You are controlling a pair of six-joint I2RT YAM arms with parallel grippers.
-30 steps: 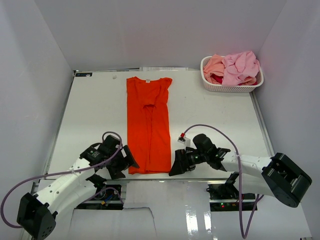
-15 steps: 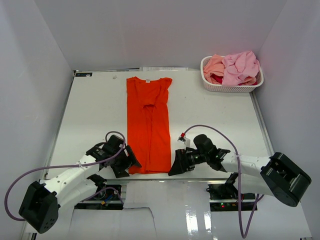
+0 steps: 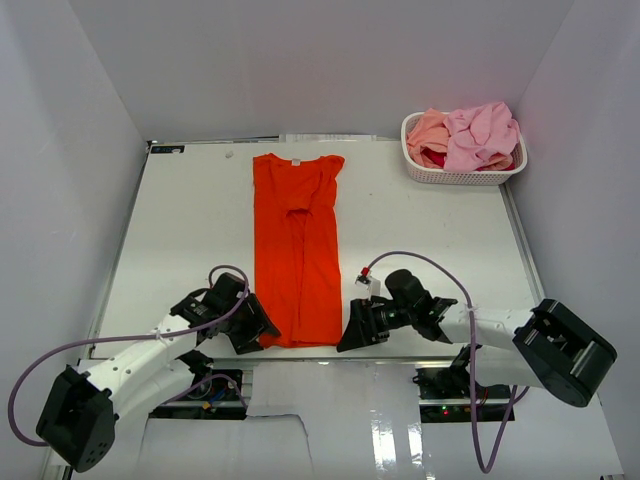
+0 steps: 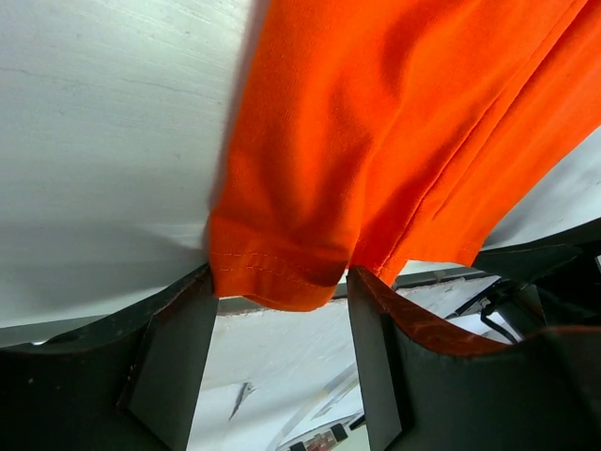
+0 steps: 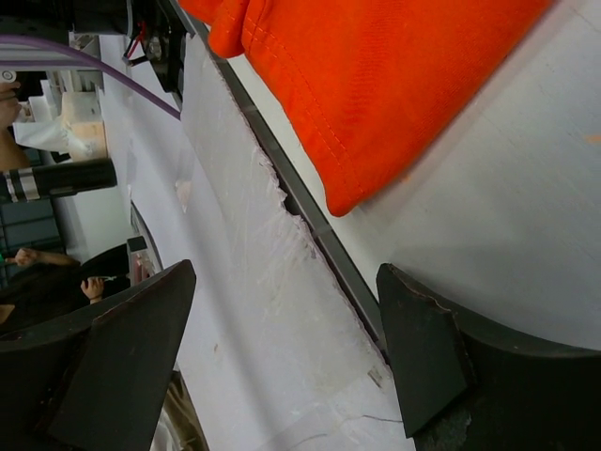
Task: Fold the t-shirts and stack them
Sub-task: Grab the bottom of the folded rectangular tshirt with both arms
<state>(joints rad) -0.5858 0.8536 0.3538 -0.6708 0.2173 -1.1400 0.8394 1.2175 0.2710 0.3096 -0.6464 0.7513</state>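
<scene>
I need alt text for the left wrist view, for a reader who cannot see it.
A hemmed corner of an orange-red t-shirt lies between the left gripper and its two black fingers, on a white table.

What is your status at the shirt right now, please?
Left fingers open, straddling near-left hem corner of orange t-shirt. Right fingers open, short of near-right corner. Basket far back, no obstruction.

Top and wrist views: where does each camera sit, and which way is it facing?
Top: above and behind, looking down on table, shirt, basket; left pincer and right pincer show.
Left wrist: low, facing shirt's near-left corner; own fingers flank it.
Right wrist: low, facing near-right corner; own fingers wide, off the cloth.
Shared: both wrist views show the near hem.
</scene>
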